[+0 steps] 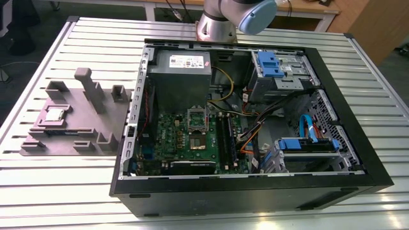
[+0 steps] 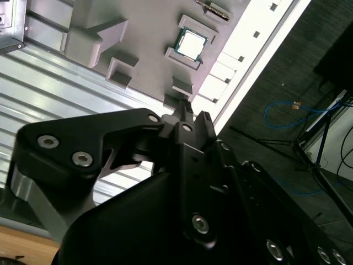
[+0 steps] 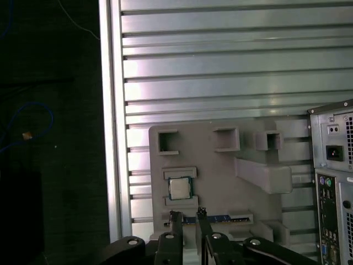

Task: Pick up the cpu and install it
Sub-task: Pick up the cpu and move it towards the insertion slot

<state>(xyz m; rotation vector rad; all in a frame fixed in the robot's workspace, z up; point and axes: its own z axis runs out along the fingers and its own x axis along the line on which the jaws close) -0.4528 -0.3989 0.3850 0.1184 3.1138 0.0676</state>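
Note:
The cpu [image 1: 55, 114], a small square chip with a shiny metal top, lies flat in a recess of the grey fixture plate [image 1: 83, 127] at the exterior view's left. Both wrist views show it from above: cpu [image 2: 191, 44], cpu [image 3: 179, 188]. My gripper [image 3: 188, 218] hangs well above the fixture, its two thin black fingertips [image 3: 175, 216] slightly apart with nothing between them. In the second wrist view the gripper [image 2: 194, 113] points toward the chip from a distance. The green motherboard [image 1: 191, 139] with its metal socket frame [image 1: 197, 116] lies inside the opened computer case [image 1: 255, 191].
The fixture plate carries several upright grey blocks [image 1: 86, 84] and a memory stick [image 3: 220, 218] near the chip. The case holds a grey power supply [image 1: 181, 72], blue drive brackets [image 1: 271, 64] and loose cables [image 1: 255, 129]. The slatted table [image 1: 64, 191] ends close beside the fixture.

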